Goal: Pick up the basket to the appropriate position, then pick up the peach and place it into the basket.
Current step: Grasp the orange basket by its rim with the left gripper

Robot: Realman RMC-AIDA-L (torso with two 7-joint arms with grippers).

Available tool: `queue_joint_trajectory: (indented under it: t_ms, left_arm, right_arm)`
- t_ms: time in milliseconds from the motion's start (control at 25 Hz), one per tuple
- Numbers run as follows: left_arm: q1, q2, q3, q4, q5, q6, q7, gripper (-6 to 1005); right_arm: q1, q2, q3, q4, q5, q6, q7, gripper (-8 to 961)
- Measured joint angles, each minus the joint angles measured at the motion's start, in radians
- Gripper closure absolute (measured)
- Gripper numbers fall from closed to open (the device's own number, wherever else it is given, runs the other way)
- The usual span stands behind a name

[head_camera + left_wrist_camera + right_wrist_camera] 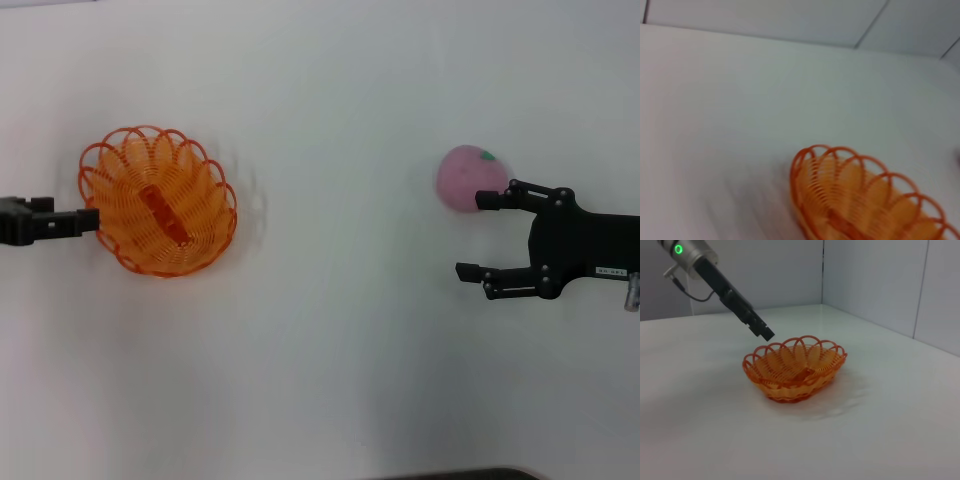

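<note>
The oval orange woven plastic basket (158,200) has the left gripper at its rim. The round pink fuzzy peach (468,178), far across bare white table (340,330), is below the wide-open right gripper (476,236).

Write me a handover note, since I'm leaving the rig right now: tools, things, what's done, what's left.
Left tool: at the rim of the basket, on the robot's left side; not gripping it, whether open or closed unclear.
Right tool: open, beside the peach, one finger above it, not yet around it.
Basket: on the table, empty of fruit.
Peach: on the table, far from the basket.
Done: both arms have reached their things.
Left: settle the basket's position, grasp the peach, put it into the basket.
</note>
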Motion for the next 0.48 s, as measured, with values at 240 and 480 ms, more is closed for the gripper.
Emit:
queue_joint_trajectory:
  t_ms: [240,480]
  left_arm:
    - [-0.086,-0.002,0.037,0.063,0.104,-0.042,-0.018,150]
    - [-0.169,0.020,0.145,0.070,0.157,-0.061,-0.018,154]
  right_arm:
    - [0.000,0.000,-0.004,-0.003,-0.001,-0.001,0.002,7]
    - [0.001,0.000,-0.007,-0.004,-0.001,-0.001,0.002,6]
